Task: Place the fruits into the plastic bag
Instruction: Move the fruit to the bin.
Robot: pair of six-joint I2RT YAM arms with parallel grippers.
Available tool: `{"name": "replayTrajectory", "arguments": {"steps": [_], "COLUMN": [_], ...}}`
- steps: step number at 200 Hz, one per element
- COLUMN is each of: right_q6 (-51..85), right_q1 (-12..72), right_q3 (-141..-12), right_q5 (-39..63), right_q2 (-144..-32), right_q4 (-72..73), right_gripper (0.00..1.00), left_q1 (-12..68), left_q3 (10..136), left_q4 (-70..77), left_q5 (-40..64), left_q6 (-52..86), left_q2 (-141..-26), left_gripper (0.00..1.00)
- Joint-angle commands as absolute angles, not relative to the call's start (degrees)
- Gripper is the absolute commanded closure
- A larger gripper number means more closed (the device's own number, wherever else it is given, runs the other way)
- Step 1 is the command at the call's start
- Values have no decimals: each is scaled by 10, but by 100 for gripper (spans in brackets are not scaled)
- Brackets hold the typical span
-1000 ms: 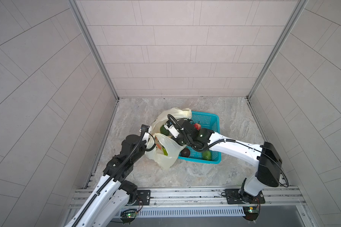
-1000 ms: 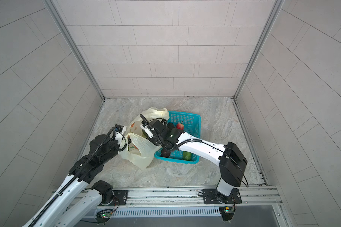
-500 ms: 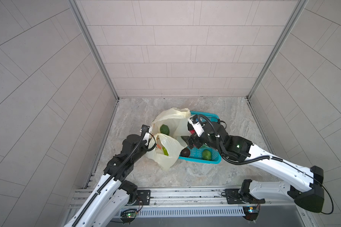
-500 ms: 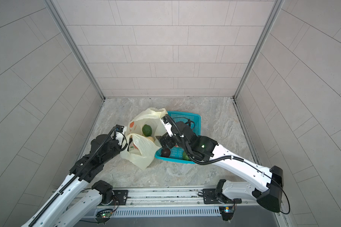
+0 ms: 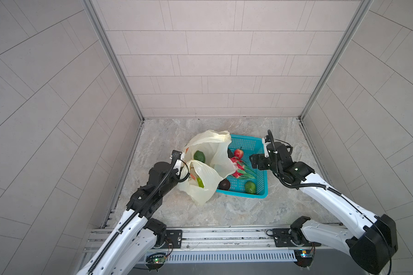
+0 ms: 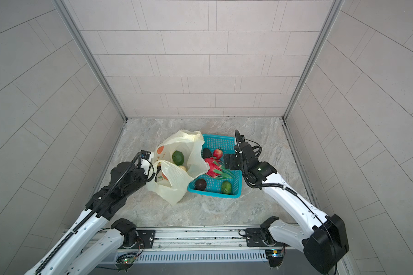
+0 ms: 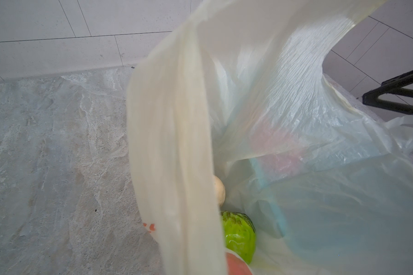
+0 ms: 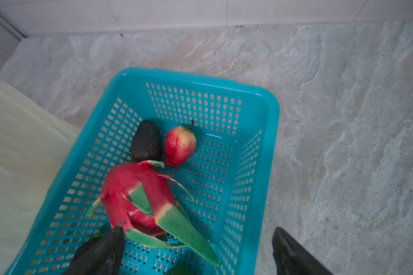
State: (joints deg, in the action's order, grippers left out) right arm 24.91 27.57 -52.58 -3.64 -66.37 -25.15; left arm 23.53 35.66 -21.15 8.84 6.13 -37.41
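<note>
The left arm stretches forward and inward with its wrist turned toward the middle. The left gripper is clamped tight on the edge of the plastic bag. The right arm folds at a low elbow far out to the side and then reaches forward and inward, and the right gripper hangs with its two dark fingers spread wide and nothing between them.

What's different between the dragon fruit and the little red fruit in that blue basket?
The dragon fruit is much larger than the small red fruit. The dragon fruit has long green scales; the small red fruit has none, only a thin stem. Both are red and lie in the teal basket, not in the plastic bag.
</note>
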Motion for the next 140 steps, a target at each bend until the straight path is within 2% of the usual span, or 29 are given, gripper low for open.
{"name": "replayTrajectory", "arguments": {"steps": [1,66,140], "right_q6": [254,346,406], "right_q1": [274,267,226], "right_q3": [-556,-686,-820], "right_q5": [-13,1,71], "right_q2": [-706,-901,-1089], "right_q4": [-288,-255,-275], "right_gripper": [10,13,16], "left_q1": [232,232,232], "left_q3": [359,345,328], "left_q4": [-200,-186,-183], "left_q5": [85,89,84], "left_q6": [53,56,53], "left_q2": [-369,-367,-347], "left_gripper": [100,100,100]}}
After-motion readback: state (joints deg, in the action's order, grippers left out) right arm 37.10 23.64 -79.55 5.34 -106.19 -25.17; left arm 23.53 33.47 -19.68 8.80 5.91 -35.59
